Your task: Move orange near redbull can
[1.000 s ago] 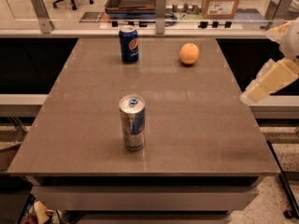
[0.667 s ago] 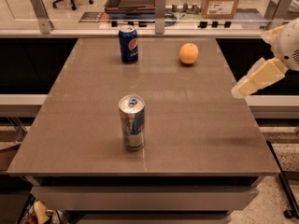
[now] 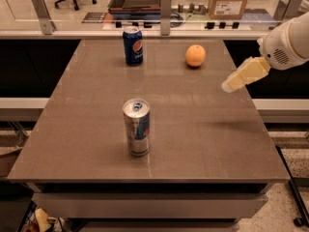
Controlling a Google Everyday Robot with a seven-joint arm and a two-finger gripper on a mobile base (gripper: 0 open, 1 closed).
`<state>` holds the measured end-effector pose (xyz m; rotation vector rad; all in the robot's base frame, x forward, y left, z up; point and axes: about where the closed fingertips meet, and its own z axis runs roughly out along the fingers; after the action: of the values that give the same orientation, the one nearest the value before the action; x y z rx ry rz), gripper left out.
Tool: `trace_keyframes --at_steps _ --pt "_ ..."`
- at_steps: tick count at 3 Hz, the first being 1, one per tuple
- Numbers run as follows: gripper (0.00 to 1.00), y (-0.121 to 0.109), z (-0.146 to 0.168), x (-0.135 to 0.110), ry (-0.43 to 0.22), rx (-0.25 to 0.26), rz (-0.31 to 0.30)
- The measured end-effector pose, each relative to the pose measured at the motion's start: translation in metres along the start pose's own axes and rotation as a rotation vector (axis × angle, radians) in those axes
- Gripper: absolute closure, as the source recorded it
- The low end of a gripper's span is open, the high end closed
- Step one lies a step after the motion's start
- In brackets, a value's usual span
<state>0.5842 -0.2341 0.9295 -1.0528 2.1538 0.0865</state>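
Hovering over the desk's [image 3: 217, 144] edge on the right side of the view, the hand [image 3: 231, 83] hangs in the air, holding nothing and touching nothing. From this angle it shows only as one pale wedge pointing down and toward the middle of the desk, so I cannot tell whether it is set wide or narrow. The orange [image 3: 195, 55] sits at the far end of the desk, well apart from the redbull can [image 3: 137, 127], which stands upright near the front edge. A Pepsi can [image 3: 132, 45] stands at the far end too, off to the orange's side and apart from it. By my reading the task is at its first step, the reach toward the fruit, with no grasp made and nothing of the move itself done. The next move calls for carrying the hand farther back and across until it is over the orange, then down around the fruit's widest part. A round, smooth fruit will likely roll if nudged off-centre, so a centred descent matters. After that comes the carry toward the front, setting it down beside the slim can without knocking it.
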Motion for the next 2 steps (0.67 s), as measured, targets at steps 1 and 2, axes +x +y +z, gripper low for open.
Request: trace_keyframes --at_steps 1,2 --pt "0.0 0.0007 0.0023 -0.0017 0.003 -0.001 0.019" --pt "0.0 -0.0017 0.0055 -0.004 -0.026 0.001 0.041"
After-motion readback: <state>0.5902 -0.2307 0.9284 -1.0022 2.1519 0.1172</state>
